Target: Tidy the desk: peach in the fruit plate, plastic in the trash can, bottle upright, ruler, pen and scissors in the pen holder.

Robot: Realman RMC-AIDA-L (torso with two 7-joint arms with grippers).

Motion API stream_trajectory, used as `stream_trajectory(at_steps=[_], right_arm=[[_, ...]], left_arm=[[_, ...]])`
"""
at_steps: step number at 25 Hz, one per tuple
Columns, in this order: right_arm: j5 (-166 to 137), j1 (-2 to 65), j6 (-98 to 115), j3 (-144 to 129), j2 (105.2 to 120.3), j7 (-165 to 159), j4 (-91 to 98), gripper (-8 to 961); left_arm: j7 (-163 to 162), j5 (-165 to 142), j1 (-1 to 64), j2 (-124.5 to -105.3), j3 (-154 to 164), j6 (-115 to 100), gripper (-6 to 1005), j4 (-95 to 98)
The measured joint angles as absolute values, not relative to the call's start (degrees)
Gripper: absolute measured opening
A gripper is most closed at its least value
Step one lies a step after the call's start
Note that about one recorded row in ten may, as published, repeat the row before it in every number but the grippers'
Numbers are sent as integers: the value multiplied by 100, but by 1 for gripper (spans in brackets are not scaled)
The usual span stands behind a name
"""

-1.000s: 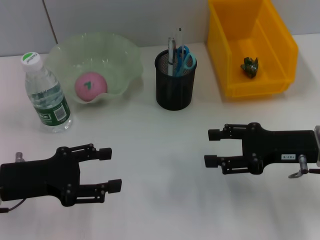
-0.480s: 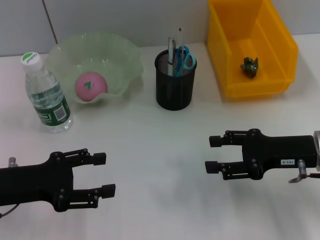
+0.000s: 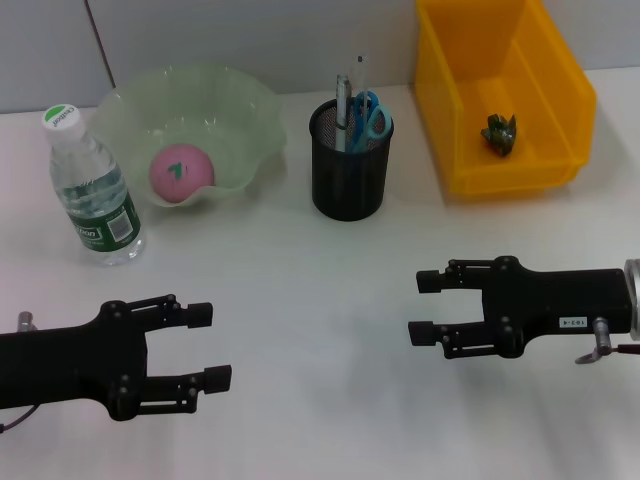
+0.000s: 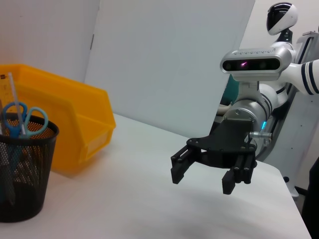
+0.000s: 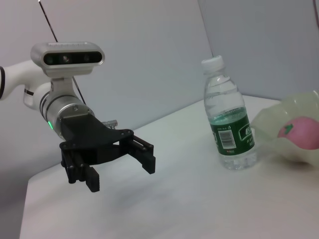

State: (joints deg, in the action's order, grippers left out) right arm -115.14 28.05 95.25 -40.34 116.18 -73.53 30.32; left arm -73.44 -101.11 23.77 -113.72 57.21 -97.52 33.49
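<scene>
The pink peach (image 3: 182,172) lies in the pale green fruit plate (image 3: 245,105) at the back left. Left of the plate the bottle (image 3: 92,192) stands upright. The black mesh pen holder (image 3: 349,170) at the back centre holds the blue-handled scissors (image 3: 370,113), a silver pen (image 3: 343,100) and a thin ruler (image 3: 358,75). A crumpled green plastic scrap (image 3: 499,133) lies in the yellow trash can (image 3: 560,100). My left gripper (image 3: 213,345) hovers open and empty over the desk's front left. My right gripper (image 3: 422,307) is open and empty at the front right.
The white desk (image 3: 320,280) runs bare between the two grippers and the row of items at the back. A grey wall stands behind the desk.
The left gripper barely moved. The right gripper stayed almost in place. Nothing on the desk moved.
</scene>
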Motion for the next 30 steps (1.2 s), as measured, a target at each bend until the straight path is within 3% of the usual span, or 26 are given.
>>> stream_trajectory(at_steps=[30], right_arm=[[-11514, 2847, 9465, -4027, 11631, -7395, 3032, 758]], left_arm=[[-7348, -10107, 2413, -11280, 5722, -9729, 811, 3348]])
